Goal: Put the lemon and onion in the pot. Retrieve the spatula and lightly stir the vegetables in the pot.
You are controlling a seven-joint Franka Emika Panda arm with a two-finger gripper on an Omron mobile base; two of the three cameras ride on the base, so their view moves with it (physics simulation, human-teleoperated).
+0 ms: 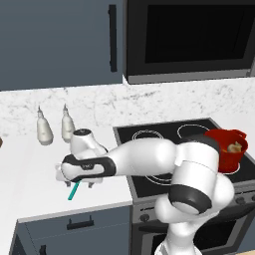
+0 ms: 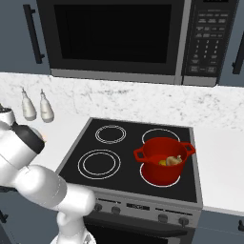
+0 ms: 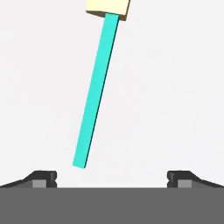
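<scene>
The spatula (image 3: 96, 92) lies flat on the white counter, a slim teal handle with its pale tan blade (image 3: 107, 8) at the top edge of the hand view. My gripper (image 3: 112, 179) hangs open just above the handle's free end, its fingertips (image 3: 43, 178) wide apart and touching nothing. From the left base camera the gripper (image 1: 78, 183) hovers over the counter left of the stove, with the teal handle (image 1: 74, 191) poking out below it. The red pot (image 2: 164, 162) stands on the front right burner, holding the lemon (image 2: 163, 163) and the onion (image 2: 175, 160).
Two pale bottles (image 1: 44, 128) (image 1: 67, 124) stand at the back of the counter against the marble wall. The black cooktop (image 2: 102, 164) lies to the right of the gripper, with a microwave (image 2: 114, 38) above it. The counter's front edge (image 1: 74, 211) runs close below the spatula.
</scene>
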